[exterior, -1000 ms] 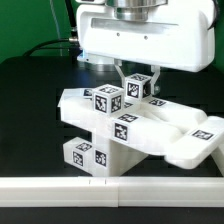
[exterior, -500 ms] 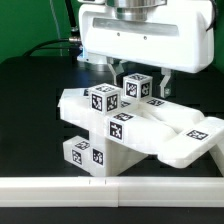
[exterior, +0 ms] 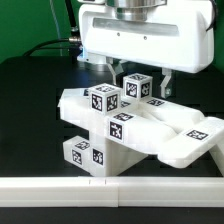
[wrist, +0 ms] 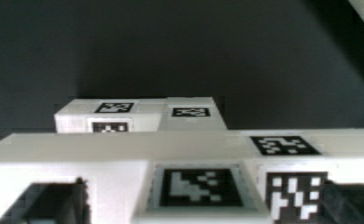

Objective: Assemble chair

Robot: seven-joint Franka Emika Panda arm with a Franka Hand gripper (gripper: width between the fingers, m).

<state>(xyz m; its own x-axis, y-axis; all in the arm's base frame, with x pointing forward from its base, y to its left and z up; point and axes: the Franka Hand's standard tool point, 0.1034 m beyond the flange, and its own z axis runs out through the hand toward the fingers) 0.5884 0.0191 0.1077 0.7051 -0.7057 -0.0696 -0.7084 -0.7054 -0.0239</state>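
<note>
My gripper (exterior: 140, 75) hangs directly over the chair (exterior: 130, 125), its two grey fingers (exterior: 166, 80) spread to either side of the small tagged cube (exterior: 138, 86) that tops the stack. The jaws stand apart with a gap on both sides of that cube, so I am released and holding nothing. In the wrist view my fingertips (wrist: 46, 205) show only as dark blurred shapes at the picture's edge, with a long white block (wrist: 179, 165) carrying three tags right beneath them and a smaller tagged block (wrist: 140, 115) lying beyond it on the black table (wrist: 179, 50).

The chair parts sit joined in a chunky white cluster near the middle of the table: a second cube (exterior: 106, 100) just beside the first toward the exterior view's left, a tagged block (exterior: 85, 153) at the low front, and a flat arm (exterior: 195, 135) reaching toward the exterior view's right. A long plain white rail (exterior: 110, 190) runs along the table's near edge, just in front of the cluster.
</note>
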